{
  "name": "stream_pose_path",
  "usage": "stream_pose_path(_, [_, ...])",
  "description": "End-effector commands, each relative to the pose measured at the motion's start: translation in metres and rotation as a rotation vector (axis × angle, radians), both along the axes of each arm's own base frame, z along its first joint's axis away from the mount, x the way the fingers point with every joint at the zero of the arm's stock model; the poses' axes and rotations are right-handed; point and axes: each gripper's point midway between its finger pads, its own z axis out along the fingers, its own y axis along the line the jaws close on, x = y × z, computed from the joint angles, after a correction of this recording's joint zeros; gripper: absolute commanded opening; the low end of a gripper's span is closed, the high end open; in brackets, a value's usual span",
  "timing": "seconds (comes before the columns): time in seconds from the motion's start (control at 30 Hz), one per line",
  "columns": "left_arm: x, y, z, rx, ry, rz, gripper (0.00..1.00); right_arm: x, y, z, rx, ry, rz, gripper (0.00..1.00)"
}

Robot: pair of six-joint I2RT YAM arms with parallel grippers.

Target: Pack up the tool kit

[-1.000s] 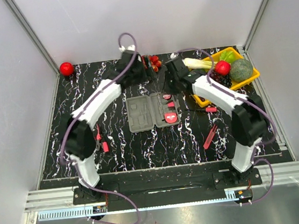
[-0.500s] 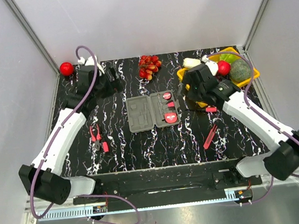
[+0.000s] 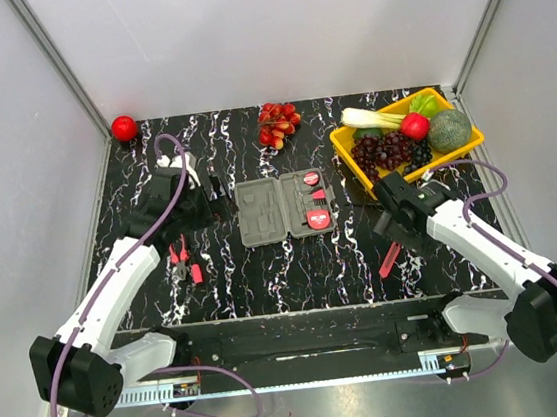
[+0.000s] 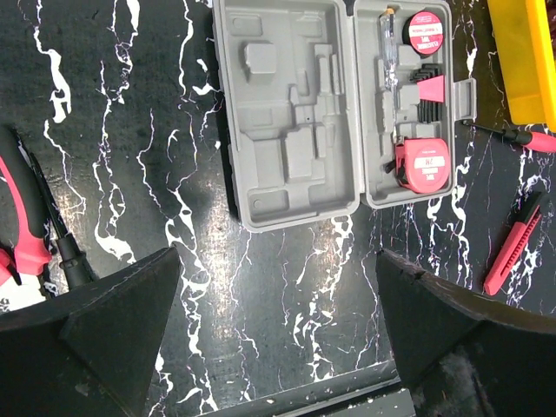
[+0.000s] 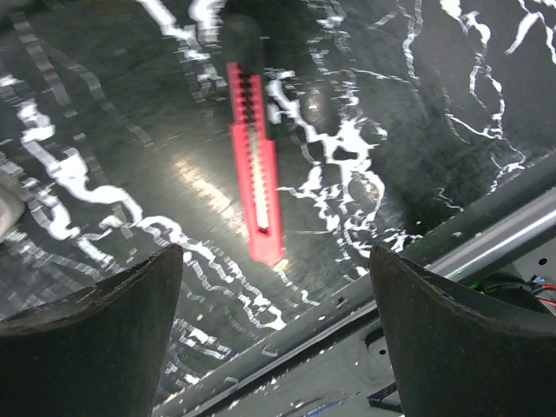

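grey case (image 3: 286, 208) lies open mid desk (image 3: 267, 280), tape measure (image 4: 423, 165) in its right half. left tool (image 4: 278, 330) jaws wide, empty, beside pliers (image 4: 33, 234). right tool (image 5: 276, 321) spread wide, empty, over red knife (image 5: 254, 187) on desk.

One grey case (image 3: 286, 208), lying open. In it are two red tape measures (image 4: 423, 163), one clear-handled screwdriver (image 4: 388, 43) and one set of black keys (image 4: 423, 87). Loose on the surface (image 3: 295, 267) are one pair of pliers (image 3: 177, 258), one red knife (image 3: 392, 254) and two red-handled screwdrivers (image 4: 521, 137). There is one yellow tray (image 4: 521, 52), plus two bunches of grapes (image 3: 279, 123) and two round red fruits (image 3: 124, 127).
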Motion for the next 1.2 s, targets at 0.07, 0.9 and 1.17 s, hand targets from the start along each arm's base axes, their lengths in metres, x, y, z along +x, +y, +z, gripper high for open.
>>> stream_pose_path(0.07, [0.020, -0.010, 0.019, -0.035, -0.061, -0.003, 0.99, 0.003, -0.010, -0.050, 0.065, 0.065, -0.060, 0.84])
stream_pose_path(0.9, [0.055, -0.035, 0.007, -0.074, 0.006, -0.043, 0.99, 0.027, -0.008, -0.095, 0.013, 0.152, -0.030, 0.36])
stream_pose_path(1.17, [0.053, -0.029, 0.010, -0.044, -0.007, -0.047, 0.99, 0.030, -0.016, -0.075, -0.013, 0.099, -0.071, 0.08])
